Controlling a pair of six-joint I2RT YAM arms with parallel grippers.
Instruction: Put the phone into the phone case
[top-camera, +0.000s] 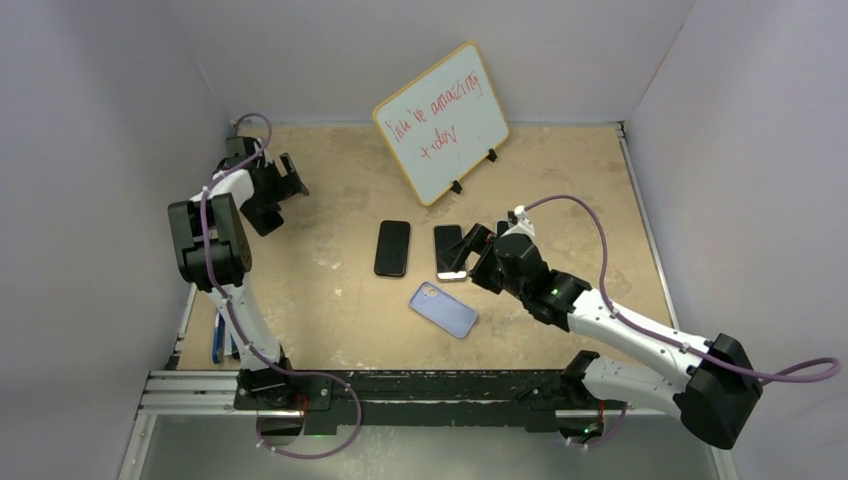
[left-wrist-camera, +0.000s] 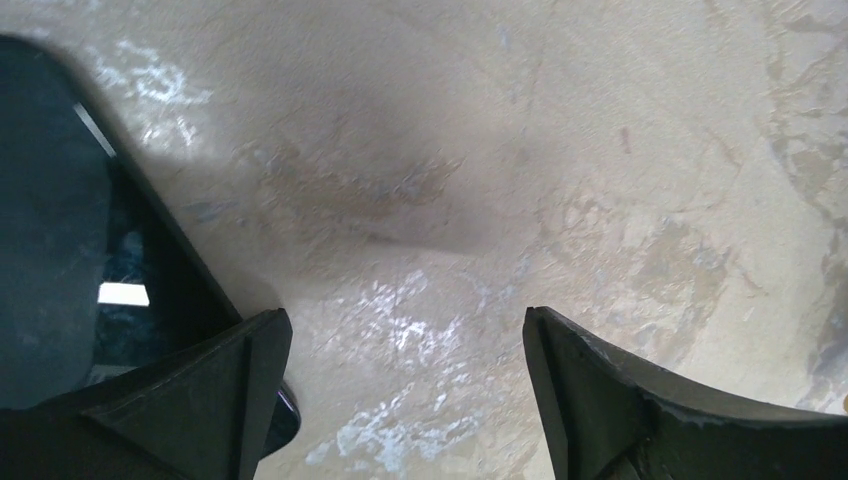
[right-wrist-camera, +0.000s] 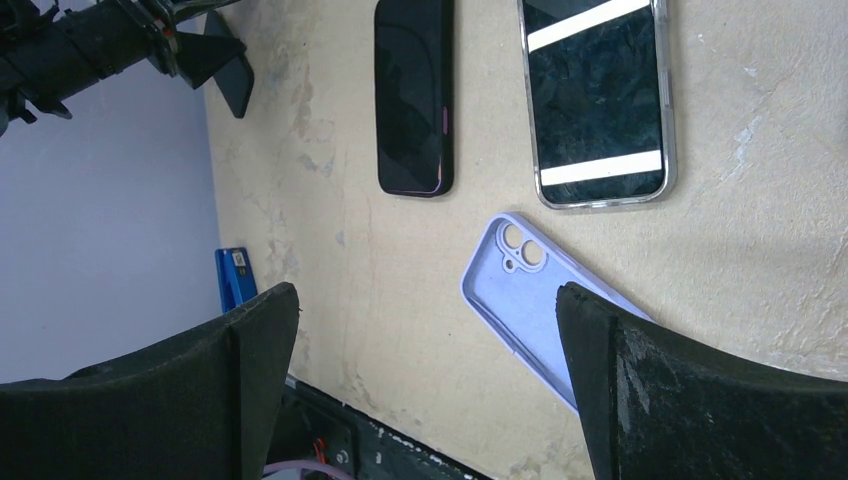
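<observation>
Filling the top view, the tan table (top-camera: 330, 320) carries everything, and the lilac phone case (top-camera: 443, 309) lies flat near its middle, empty, its camera cut-out at the far-left end. Well behind the case a whiteboard (top-camera: 440, 120) with red writing stands tilted on clips. The left gripper (left-wrist-camera: 405, 325) hangs far off to the back-left of the case, fingers spread wide, one over the edge of a dark phone, and holding nothing. The right gripper (right-wrist-camera: 428, 295) hovers just behind and right of the case, likewise spread and empty. Another dark phone (top-camera: 392, 247) lies behind-left of the case, apart from it. A silver-rimmed phone (top-camera: 450, 252) lies just behind the case, not touching. A small blue object (top-camera: 218, 340) sits far left of the case.
</observation>
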